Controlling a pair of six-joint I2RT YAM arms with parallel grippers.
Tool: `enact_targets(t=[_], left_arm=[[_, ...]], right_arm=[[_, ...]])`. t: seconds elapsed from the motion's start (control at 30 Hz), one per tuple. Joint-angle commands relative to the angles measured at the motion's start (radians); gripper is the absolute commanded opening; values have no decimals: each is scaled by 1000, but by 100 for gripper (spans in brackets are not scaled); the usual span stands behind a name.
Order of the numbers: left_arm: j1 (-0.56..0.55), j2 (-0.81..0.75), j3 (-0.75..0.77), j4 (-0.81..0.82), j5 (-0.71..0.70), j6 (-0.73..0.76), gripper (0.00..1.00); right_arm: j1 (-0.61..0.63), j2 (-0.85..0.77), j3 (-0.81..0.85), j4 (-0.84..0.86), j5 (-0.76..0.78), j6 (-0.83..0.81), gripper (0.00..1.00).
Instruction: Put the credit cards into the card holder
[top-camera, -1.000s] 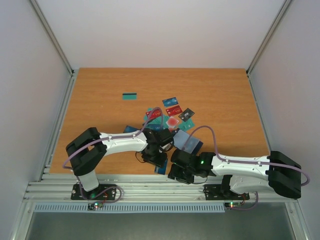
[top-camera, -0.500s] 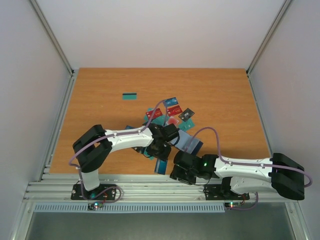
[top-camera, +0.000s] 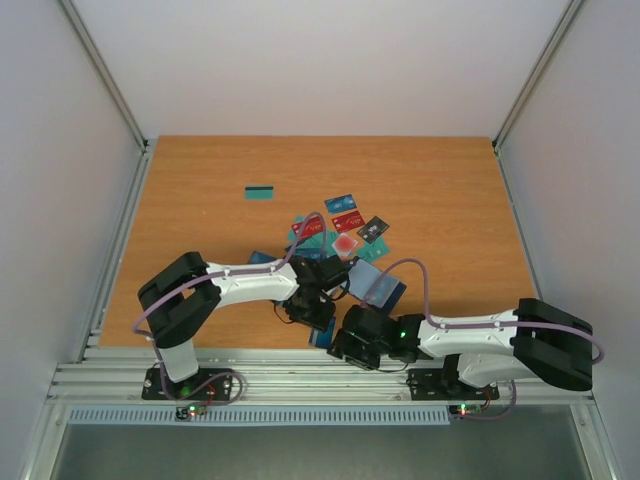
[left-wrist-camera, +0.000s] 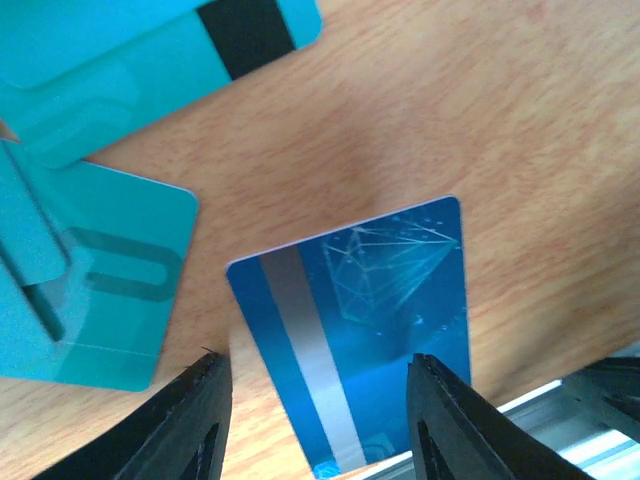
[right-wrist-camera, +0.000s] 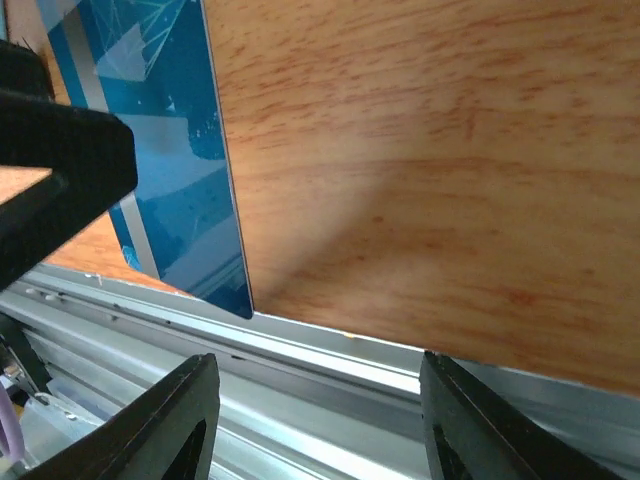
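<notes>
Your wooden table (top-camera: 200, 220) sits between pale walls (top-camera: 320, 60), with open room toward the far edge. The left gripper (left-wrist-camera: 320, 365) stands spread astride a blue card (left-wrist-camera: 350, 330) at the near rail (right-wrist-camera: 300, 350). Teal credit cards (left-wrist-camera: 90, 290) lie left of it. The right gripper (right-wrist-camera: 318, 365), spread and empty, has edged toward that card. The card holder (top-camera: 377, 287) lies just beyond it.

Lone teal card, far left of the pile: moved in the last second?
No. The teal card keeps the same gap to the far edge of the table.
</notes>
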Motion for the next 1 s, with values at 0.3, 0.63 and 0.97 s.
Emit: enact_targets(t=[0.3,0.63,0.97], left_arm=[[-26,5,-46,141,146,-43,48],[-31,11,-43,149,172,-46,48],[-31,-11,-75,173,194,-93,47]], right_arm=[[9,58,-87,259,26,78,56],[4,93,-116,336,40,110,50],[-20,171,-156,482,23,133,38]])
